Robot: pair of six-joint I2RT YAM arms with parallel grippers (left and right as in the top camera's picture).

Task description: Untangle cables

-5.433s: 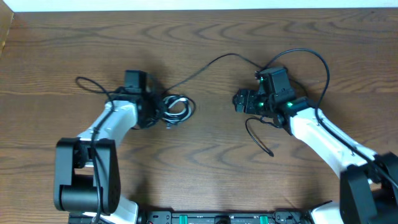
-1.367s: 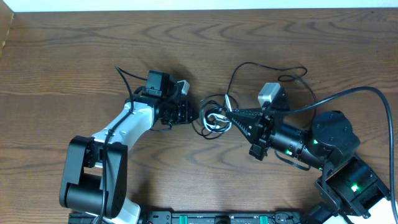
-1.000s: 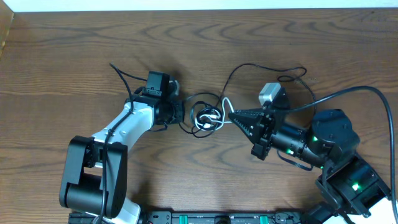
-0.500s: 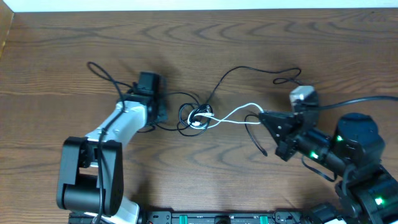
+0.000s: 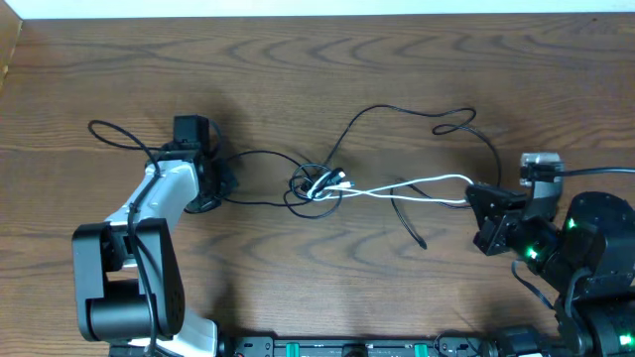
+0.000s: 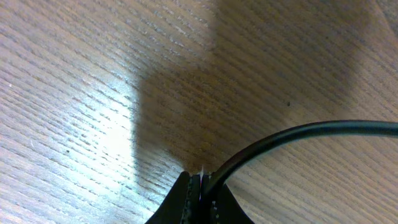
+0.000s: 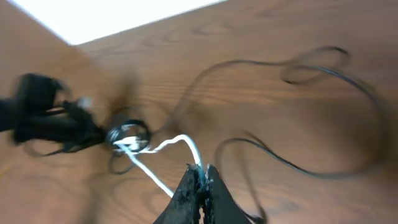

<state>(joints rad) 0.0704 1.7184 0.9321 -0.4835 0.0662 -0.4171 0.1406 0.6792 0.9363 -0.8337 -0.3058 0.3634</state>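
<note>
L hand (image 5: 210, 183) has swung further left and R hand (image 5: 473, 192) further right since a sec ago, stretching the tangle out. L hand is pinched shut on a black cord (image 6: 298, 134). R hand is clamped on the white cord (image 5: 417, 184), pulled near straight. Btwn them, mid-counter (image 5: 298, 69), lies a small knot (image 5: 317, 183). Loose black loops (image 5: 437, 119) trail behind it, to the right.
</note>
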